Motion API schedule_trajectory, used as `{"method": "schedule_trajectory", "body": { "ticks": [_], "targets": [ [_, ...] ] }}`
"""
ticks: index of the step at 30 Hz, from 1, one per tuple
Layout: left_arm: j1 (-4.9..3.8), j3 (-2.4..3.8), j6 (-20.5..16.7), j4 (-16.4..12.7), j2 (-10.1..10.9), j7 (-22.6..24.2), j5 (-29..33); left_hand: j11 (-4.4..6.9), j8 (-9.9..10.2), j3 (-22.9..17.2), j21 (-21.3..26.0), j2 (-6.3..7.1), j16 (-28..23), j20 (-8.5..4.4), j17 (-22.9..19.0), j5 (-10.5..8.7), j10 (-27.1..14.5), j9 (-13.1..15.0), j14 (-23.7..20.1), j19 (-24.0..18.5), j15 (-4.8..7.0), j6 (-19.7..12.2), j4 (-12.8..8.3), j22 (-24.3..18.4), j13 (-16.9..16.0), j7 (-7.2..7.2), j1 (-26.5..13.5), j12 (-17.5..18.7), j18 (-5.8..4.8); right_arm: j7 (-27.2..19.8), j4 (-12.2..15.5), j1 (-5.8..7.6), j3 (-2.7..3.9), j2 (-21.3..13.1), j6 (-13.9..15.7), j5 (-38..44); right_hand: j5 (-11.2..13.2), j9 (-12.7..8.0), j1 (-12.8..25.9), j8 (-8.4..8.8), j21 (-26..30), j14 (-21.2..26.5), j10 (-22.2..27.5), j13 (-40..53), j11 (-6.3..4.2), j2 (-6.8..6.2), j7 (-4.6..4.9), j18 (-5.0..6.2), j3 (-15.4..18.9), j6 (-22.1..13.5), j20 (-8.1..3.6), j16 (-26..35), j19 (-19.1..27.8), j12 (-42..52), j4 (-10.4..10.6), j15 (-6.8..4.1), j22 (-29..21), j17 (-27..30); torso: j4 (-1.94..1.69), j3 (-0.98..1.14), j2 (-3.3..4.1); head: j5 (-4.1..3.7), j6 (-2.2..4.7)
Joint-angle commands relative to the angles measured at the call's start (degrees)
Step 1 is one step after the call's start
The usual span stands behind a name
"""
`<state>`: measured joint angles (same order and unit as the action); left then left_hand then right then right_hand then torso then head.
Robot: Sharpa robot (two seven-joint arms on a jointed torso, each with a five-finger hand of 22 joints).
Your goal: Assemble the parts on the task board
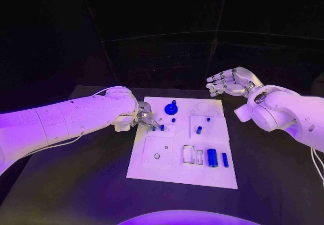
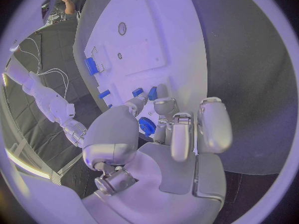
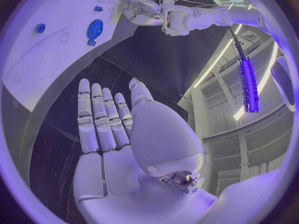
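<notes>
From the head view, your left robot hand [image 1: 143, 117] sits low over the task board [image 1: 162, 164] on the desk [image 1: 81, 187], fingertips at a small blue peg [image 1: 162, 127]; whether it pinches that peg, you cannot tell; the blue round knob [image 1: 171, 109] stands just beside, so a stray finger could knock it.

Left wrist view: fingers [image 2: 184, 134] curl close to the knob [image 2: 147, 126]; the grip stays hidden.

Right wrist view: your right robot hand [image 3: 118, 134] hovers in the air, holding nothing, off the board [image 3: 44, 59].
</notes>
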<state>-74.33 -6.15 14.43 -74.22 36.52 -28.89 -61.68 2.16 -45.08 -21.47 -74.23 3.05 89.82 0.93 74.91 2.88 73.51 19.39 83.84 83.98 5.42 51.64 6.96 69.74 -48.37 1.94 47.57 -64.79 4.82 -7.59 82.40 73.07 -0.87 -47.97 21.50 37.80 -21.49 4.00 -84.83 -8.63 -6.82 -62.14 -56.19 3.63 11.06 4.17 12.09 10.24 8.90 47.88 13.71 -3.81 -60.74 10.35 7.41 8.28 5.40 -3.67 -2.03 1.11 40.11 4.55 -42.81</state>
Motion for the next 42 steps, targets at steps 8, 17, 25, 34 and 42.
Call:
{"method": "schedule_trajectory", "body": {
  "ticks": [8,17,25,34,42],
  "targets": [
    [0.16,-0.11,-1.48,-0.8,0.8,-0.52,-0.27,0.24,-0.56,3.4,-0.02,-0.14,0.18,-0.66,15.09,-0.03,0.19,-0.69,6.16,0.7,0.47,0.22,1.0,-0.27,0.25,-0.3,0.38,-0.08,-0.46,-0.31,0.02,0.13,0.04,0.03,-0.32,0.12,-0.2,0.01,-0.1,0.17,0.38,0.31,0.34,-0.07,-0.17,-0.08,2.35,0.15,-0.18,-0.25,0.04,0.19,-0.26,-0.35,-0.37,-0.16,-0.12,0.09,0.0,-0.04,0.01,-0.18,0.1],
    [0.16,-0.04,-11.14,-2.06,2.1,2.59,4.03,-0.93,0.11,5.57,5.35,-1.28,-1.48,-0.06,12.04,-0.04,-5.79,-1.77,5.39,-1.16,-0.36,-3.63,1.64,-6.55,10.87,1.07,3.41,6.92,0.74,-0.34,-0.19,0.13,0.04,0.16,-0.34,0.17,-0.41,0.01,-0.15,0.19,0.5,0.4,0.39,-0.07,-0.15,-0.06,2.37,0.14,-0.34,-0.29,0.05,0.21,-0.27,-0.39,-0.55,-0.14,-0.21,0.1,0.01,-0.05,-0.02,-0.25,0.18],
    [0.15,-0.04,-16.78,-2.54,3.01,9.23,6.18,-1.68,-0.27,7.73,10.24,-1.36,-3.33,0.54,8.96,0.01,-9.22,-2.45,4.63,-2.72,-0.93,-5.69,2.14,-11.95,15.36,1.86,7.17,10.12,1.74,-0.34,-0.37,0.13,0.04,0.18,-0.22,0.28,-0.48,0.01,-0.14,0.2,0.54,0.43,0.42,-0.07,-0.14,-0.07,2.37,0.13,-0.37,-0.31,0.05,0.22,-0.26,-0.4,-0.59,-0.13,-0.23,0.1,-0.03,-0.01,-0.02,-0.42,0.22],
    [0.12,-0.06,-21.67,-0.76,2.64,16.28,10.82,-4.16,1.18,10.22,26.98,-0.56,-11.84,2.54,-3.44,0.0,-14.79,-4.64,0.48,-8.95,-3.15,-11.06,3.4,-29.53,18.64,4.5,12.54,13.27,4.76,-0.03,-0.53,0.13,0.03,0.34,-0.04,1.48,-0.83,-0.01,-0.03,0.23,0.74,0.66,0.54,-0.08,-0.09,-0.16,2.43,0.1,-0.48,-0.4,0.09,0.26,-0.2,-0.47,-0.76,-0.06,-0.37,0.12,0.11,0.09,0.03,-0.66,0.85],
    [0.2,-0.65,-23.23,0.82,0.84,32.83,5.34,-5.65,3.79,3.77,35.05,-1.12,-23.38,3.63,-18.54,-0.09,-23.39,-7.46,-8.19,-14.04,-4.47,-10.91,-6.74,-35.93,23.55,5.99,29.67,20.14,5.4,-0.04,-0.61,0.13,0.03,0.53,-0.1,1.66,-0.93,-0.01,-0.01,0.24,0.8,0.72,0.58,-0.08,-0.07,-0.18,2.42,0.09,-0.53,-0.42,0.1,0.26,-0.17,-0.49,-0.82,-0.04,-0.42,0.12,0.14,0.03,0.07,-1.29,1.24]
  ]
}}
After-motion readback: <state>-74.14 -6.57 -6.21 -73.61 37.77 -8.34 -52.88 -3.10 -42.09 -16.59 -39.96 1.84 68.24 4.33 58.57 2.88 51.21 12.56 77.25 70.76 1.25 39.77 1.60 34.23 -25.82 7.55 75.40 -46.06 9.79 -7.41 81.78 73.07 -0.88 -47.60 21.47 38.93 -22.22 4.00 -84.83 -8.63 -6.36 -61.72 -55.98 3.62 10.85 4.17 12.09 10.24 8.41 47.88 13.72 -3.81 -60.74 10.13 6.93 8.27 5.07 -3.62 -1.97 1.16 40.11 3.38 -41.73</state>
